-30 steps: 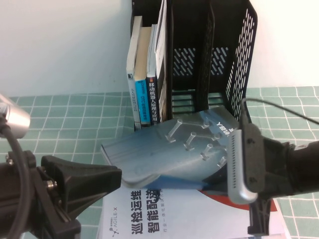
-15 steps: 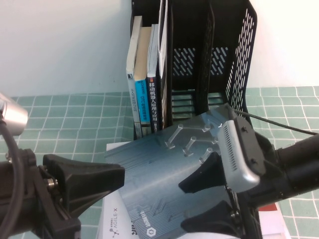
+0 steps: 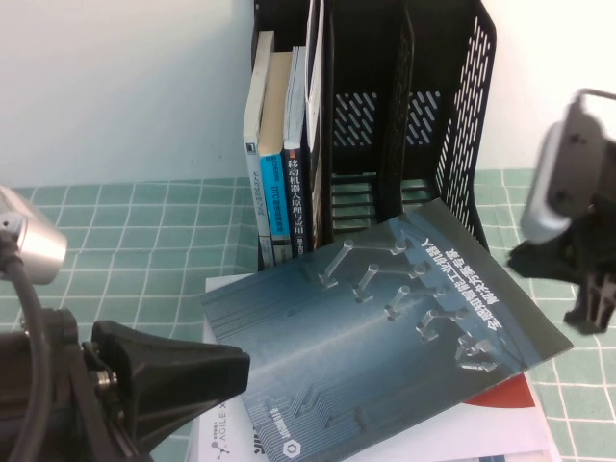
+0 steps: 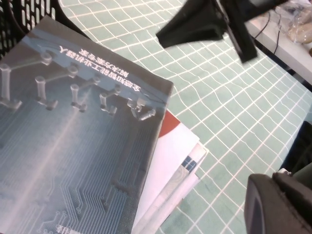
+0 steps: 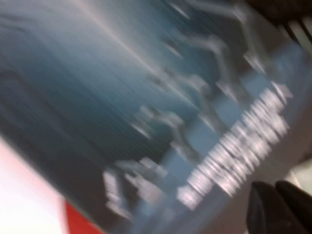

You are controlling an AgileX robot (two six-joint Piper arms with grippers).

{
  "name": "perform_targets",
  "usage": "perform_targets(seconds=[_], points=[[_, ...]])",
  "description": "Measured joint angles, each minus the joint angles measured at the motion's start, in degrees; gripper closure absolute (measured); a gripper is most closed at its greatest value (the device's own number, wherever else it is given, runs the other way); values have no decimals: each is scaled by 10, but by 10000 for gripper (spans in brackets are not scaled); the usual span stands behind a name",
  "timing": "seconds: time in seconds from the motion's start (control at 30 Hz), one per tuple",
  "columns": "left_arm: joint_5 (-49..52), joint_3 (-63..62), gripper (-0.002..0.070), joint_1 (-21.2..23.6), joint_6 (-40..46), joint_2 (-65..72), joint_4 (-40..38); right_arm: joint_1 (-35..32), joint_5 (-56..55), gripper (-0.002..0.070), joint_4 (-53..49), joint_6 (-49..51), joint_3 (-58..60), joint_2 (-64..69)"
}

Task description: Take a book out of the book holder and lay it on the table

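We see the book [image 3: 385, 337] flat atop a white book [image 3: 500, 423] on the counter [image 3: 125, 231]; right gripper [image 3: 577, 279], jaws spread and empty, sits clear beside it; left gripper [image 3: 164, 371] low, jaws unreadable.

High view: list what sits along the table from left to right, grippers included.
Left gripper at the lower left → the book lying flat on the white-and-red book → right gripper lifted clear at the right edge, above the table.

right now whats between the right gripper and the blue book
Only bare green table: in the high view the right gripper hangs just off the book. Left gripper stays near-left.
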Motion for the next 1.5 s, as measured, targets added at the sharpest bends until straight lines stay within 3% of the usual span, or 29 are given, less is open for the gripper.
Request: perform_targets(seconds=[0.17, 0.47, 0.77, 1.2, 1.37, 1.5], points=[[8, 0, 677, 0, -1, 0, 0, -62, -37, 671, -12, 39, 0, 56], [31, 0, 678, 0, -9, 0, 0, -70, -47, 673, 5, 62, 0, 153], [35, 0, 678, 0, -11, 0, 12, -71, 94, 673, 5, 138, -4, 158], [24, 0, 678, 0, 5, 0, 15, -71, 184, 673, -31, 193, -4, 2], [-83, 0, 678, 0, 20, -1, 26, -71, 145, 673, -71, 193, -4, -128], [-209, 0, 678, 0, 22, -1, 111, -71, 143, 673, -131, 248, -4, -209]])
